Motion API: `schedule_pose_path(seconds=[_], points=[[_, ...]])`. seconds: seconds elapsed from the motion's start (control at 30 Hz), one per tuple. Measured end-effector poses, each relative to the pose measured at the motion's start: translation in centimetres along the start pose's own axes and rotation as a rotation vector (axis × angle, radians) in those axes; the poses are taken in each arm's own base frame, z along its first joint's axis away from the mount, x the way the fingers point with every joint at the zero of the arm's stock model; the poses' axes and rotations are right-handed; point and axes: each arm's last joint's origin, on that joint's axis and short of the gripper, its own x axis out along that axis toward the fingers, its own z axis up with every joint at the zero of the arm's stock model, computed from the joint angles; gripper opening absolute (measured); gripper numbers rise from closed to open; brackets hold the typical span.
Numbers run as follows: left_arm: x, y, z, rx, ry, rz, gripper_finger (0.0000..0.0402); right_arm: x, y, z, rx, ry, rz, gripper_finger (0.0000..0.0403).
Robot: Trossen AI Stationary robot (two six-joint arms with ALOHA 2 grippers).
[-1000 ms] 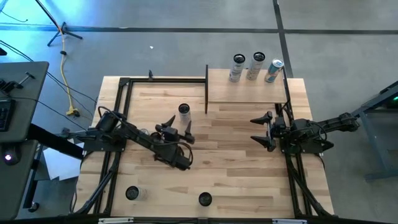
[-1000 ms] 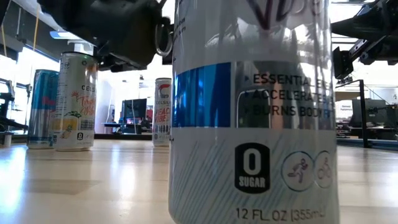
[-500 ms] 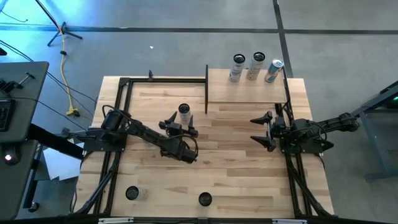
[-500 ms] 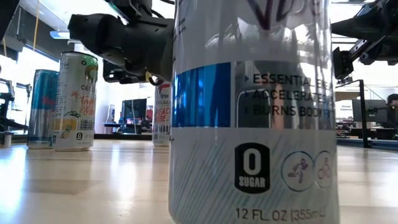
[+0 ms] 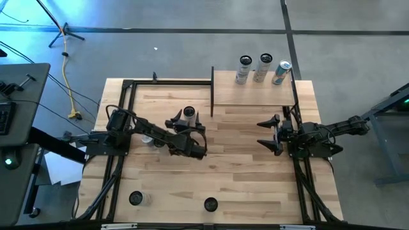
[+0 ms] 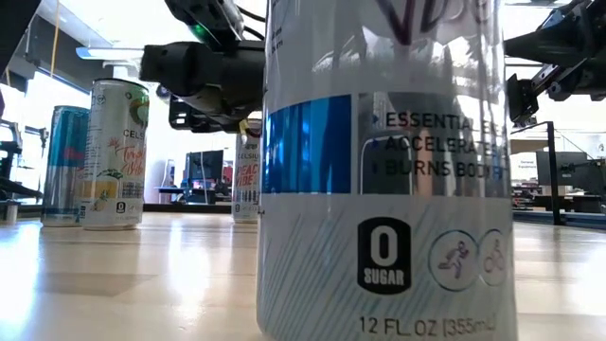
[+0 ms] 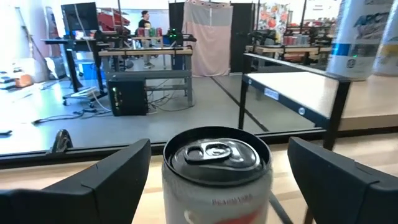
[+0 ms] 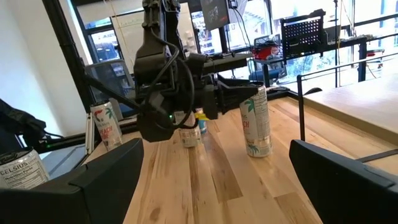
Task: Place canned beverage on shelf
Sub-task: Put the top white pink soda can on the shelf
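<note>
Just beside the shelf (image 5: 254, 89), on the tabletop (image 5: 230, 172) near the shelf's black post (image 5: 212, 91), a can (image 5: 189, 114) is standing upright, and the left gripper (image 5: 186, 124) is reaching around it. In the left wrist view the two dark fingers (image 7: 93, 186) are standing wide apart, one on each side of the can (image 7: 217, 180), and they are not touching it, so the can is not held. On the shelf, three other cans (image 5: 262, 69) are standing in a row along its far edge. The right gripper (image 5: 271, 134) is waiting over the tabletop in front of the shelf, near the shelf's right end, and its fingers are also spread wide with nothing between them. Two more cans (image 5: 136, 198) are standing on the tabletop well apart from the shelf, near the front edge, and one of them (image 6: 388, 170) is filling most of the low view.
</note>
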Motion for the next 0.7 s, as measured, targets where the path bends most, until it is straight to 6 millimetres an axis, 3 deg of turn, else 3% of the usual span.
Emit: schedule_pose_path(seconds=[0.33,0.7], points=[[2.0,0.2,0.0,0.016,0.002,0.058,0.0351,0.0,0.0,0.0,0.0,0.0,0.001,0.0389],[2.1,0.0,-0.2,0.045,0.072,0.066,0.0351,0.0,0.0,0.0,0.0,0.0,0.001,0.0389]])
